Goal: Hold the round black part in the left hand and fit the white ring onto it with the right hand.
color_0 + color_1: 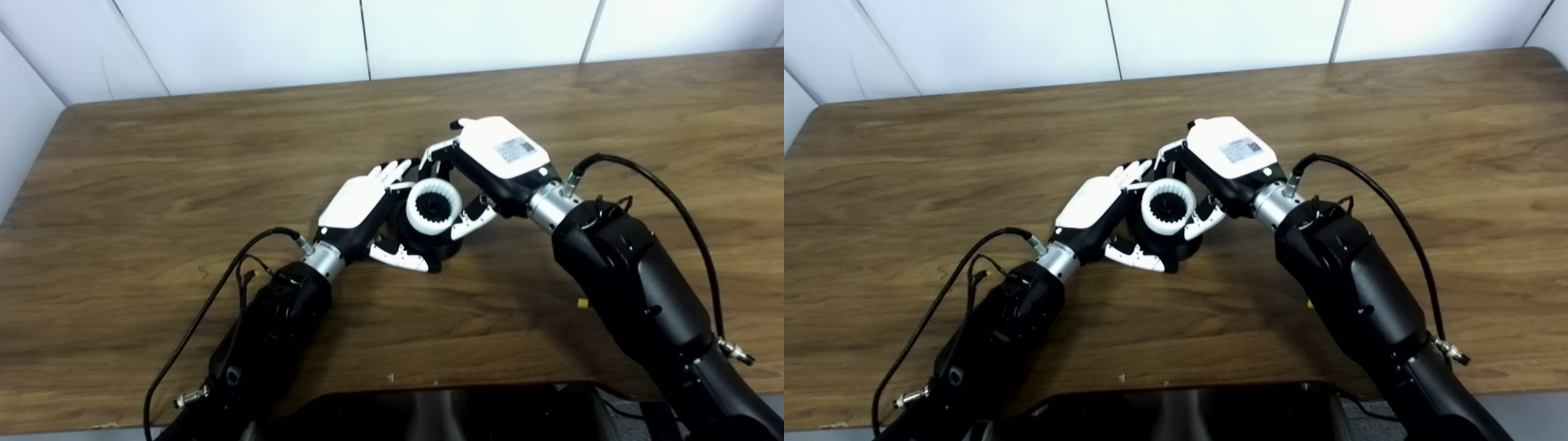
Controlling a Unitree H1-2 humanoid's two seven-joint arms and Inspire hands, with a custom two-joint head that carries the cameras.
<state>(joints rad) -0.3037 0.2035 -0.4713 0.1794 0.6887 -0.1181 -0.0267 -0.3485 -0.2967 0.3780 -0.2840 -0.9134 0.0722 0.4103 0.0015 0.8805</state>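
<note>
Your left hand (358,211) cups the round black part (429,245) at table centre; the right hand (484,165) pinches the toothed white ring (433,208), seemingly atop it; press down squarely, keeping it level.

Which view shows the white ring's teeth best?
Either eye view: the ring sits about as large in both, its inner teeth facing the camera between the left hand and right hand. The right eye view shows the same ring, about the same size, with no extra detail.
</note>
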